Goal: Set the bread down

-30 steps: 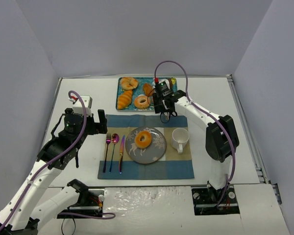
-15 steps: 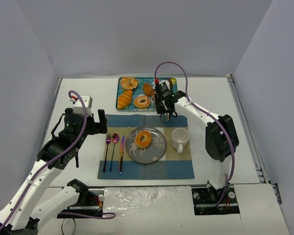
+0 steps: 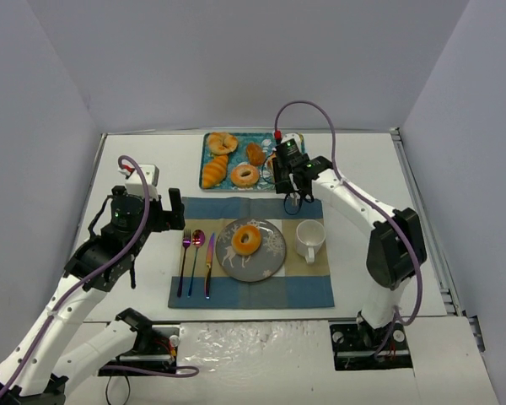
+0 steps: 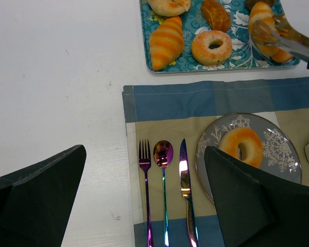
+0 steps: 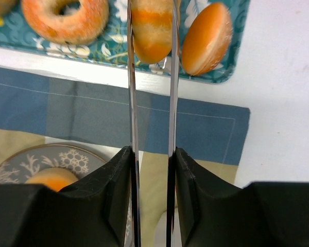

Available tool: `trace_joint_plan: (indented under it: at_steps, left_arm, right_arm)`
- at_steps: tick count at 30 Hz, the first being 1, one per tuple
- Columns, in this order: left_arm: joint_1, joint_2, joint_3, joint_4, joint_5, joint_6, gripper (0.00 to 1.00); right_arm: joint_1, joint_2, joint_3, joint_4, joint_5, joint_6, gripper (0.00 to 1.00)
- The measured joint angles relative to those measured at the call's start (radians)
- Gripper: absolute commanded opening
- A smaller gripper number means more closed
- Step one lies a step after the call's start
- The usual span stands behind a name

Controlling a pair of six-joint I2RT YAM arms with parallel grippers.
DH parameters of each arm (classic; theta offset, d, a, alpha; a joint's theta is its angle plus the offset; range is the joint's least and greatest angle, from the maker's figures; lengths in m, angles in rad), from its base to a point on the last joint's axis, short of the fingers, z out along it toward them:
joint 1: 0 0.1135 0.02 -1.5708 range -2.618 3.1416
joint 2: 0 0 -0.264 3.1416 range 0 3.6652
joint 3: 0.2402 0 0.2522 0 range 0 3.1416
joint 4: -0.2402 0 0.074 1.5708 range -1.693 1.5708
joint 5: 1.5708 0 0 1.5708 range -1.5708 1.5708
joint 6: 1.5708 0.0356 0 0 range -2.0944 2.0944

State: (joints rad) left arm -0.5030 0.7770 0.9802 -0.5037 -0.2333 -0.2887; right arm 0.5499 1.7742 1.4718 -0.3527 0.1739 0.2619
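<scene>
The striped orange roll [image 5: 151, 31] is pinched between the tongs [image 5: 131, 103] at the teal tray's [image 5: 224, 72] near right corner, beside a smooth bun [image 5: 206, 38]. The right pincer [image 5: 152, 154] squeezes the tongs nearly closed. The left pincer [image 4: 144, 154] gapes wide, holding nothing, at the placemat's left edge.

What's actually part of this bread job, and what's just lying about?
Part of the job: striped roll, pinched in the tongs; right gripper squeezing them; ring bun on the plate.
Just lying about: donut, brown pastry, croissant, mug, fork, spoon, knife.
</scene>
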Motion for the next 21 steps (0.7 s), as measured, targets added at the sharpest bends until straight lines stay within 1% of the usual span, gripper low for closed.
trace_joint_plan:
  at_steps: [5,10,12,18,21]
  left_arm:
    - [0.000,0.000,0.000,0.000,0.000,0.000,0.97]
    - [0.000,0.000,0.000,0.000,0.000,0.000,0.97]
    - [0.000,0.000,0.000,0.000,0.000,0.000,0.97]
    - [0.000,0.000,0.000,0.000,0.000,0.000,0.97]
    - [0.000,0.000,0.000,0.000,0.000,0.000,0.97]
  right_arm:
    - [0.000,-0.147,-0.007,-0.004,0.003,0.000,0.05]
    - [0.017,-0.264,-0.050,-0.016,-0.004,0.002,0.05]
    - [0.050,-0.307,-0.088,-0.027,-0.006,0.009,0.05]
    - [0.217,-0.429,-0.220,-0.066,-0.013,0.049,0.05]
    - [0.274,-0.509,-0.298,-0.071,-0.029,0.080,0.05]
